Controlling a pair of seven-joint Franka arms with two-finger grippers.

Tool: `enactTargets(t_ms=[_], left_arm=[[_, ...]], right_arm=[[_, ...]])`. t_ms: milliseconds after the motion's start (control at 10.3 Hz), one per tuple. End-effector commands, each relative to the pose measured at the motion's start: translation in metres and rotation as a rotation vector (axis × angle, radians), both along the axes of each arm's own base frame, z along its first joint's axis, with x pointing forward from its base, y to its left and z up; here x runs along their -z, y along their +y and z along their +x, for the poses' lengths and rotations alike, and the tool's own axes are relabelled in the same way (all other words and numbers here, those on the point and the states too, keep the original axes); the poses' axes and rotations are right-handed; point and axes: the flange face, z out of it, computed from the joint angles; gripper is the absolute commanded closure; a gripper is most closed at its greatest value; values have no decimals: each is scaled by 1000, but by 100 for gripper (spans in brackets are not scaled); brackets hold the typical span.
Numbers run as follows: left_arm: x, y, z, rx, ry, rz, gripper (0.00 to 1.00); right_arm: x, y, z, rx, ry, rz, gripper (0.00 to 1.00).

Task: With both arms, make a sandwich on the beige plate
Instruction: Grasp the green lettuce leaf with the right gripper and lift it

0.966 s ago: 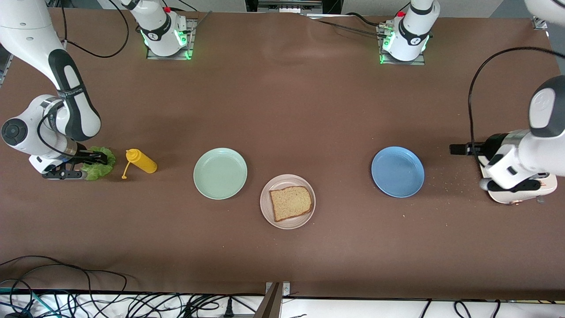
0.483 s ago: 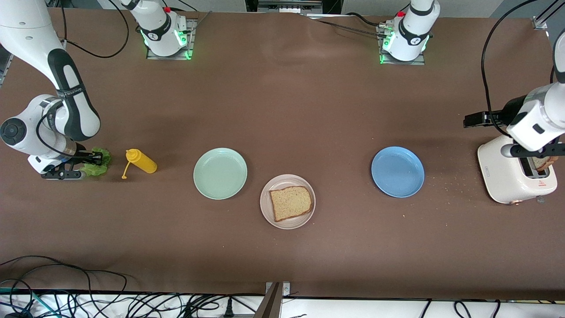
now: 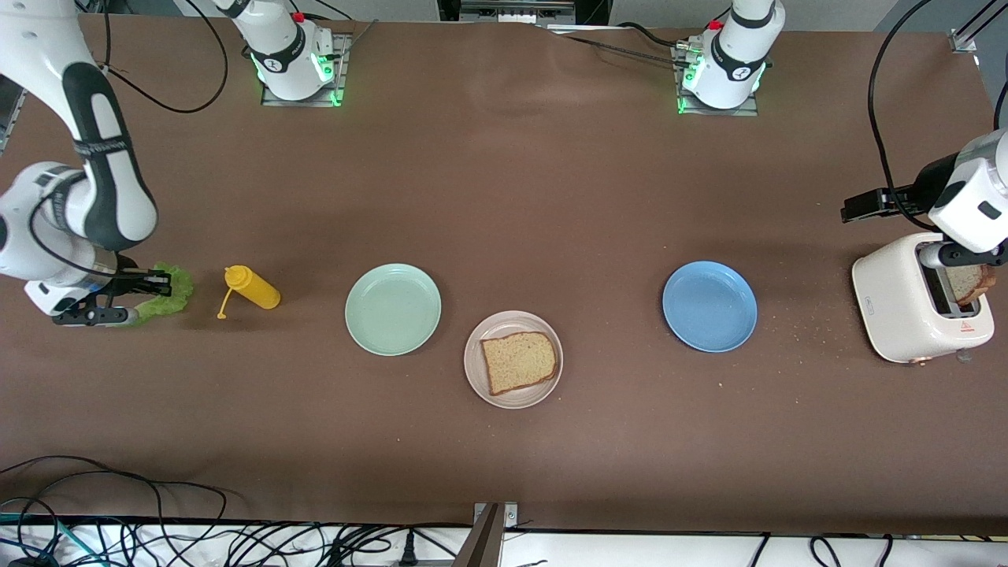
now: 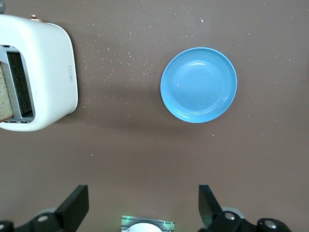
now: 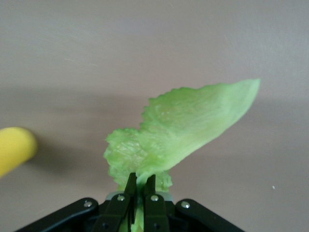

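The beige plate (image 3: pixel 512 399) lies near the table's middle with one brown bread slice (image 3: pixel 518 361) on it. My right gripper (image 3: pixel 157 282) (image 5: pixel 141 181) is shut on the stem end of a ruffled green lettuce leaf (image 3: pixel 175 287) (image 5: pixel 188 121), low over the right arm's end of the table. My left gripper (image 3: pixel 957 254) (image 4: pixel 142 193) hovers open and empty above a white toaster (image 3: pixel 898 307) (image 4: pixel 48 72). A second bread slice (image 3: pixel 969 283) (image 4: pixel 5 96) stands in the toaster's slot.
A yellow squeeze bottle (image 3: pixel 252 288) (image 5: pixel 14 147) lies beside the lettuce. A mint-green plate (image 3: pixel 392 309) sits next to the beige plate, and a blue plate (image 3: pixel 709 305) (image 4: pixel 199 84) lies between it and the toaster. Crumbs dot the table near the toaster.
The right gripper shut on the lettuce and lifted it a little. The left arm rose off the toaster, uncovering the slice in its slot.
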Motion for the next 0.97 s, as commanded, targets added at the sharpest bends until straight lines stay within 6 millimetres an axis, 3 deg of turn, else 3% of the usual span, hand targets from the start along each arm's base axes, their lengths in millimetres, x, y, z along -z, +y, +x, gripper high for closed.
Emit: enactTargets(t_ms=[0, 193, 387, 677, 870], left_arm=[[-18, -2, -11, 6, -42, 31, 0], [-22, -5, -13, 21, -48, 42, 0], [-25, -6, -10, 23, -76, 28, 0], [-26, -5, -8, 89, -95, -13, 0], [-22, -5, -6, 91, -92, -11, 0]], right_arm=[[-81, 44, 32, 31, 76, 43, 100], [-126, 105, 48, 50, 91, 45, 100], [-145, 206, 52, 49, 73, 43, 100], [-136, 361, 38, -78, 24, 80, 100], [-116, 433, 26, -149, -28, 99, 100]])
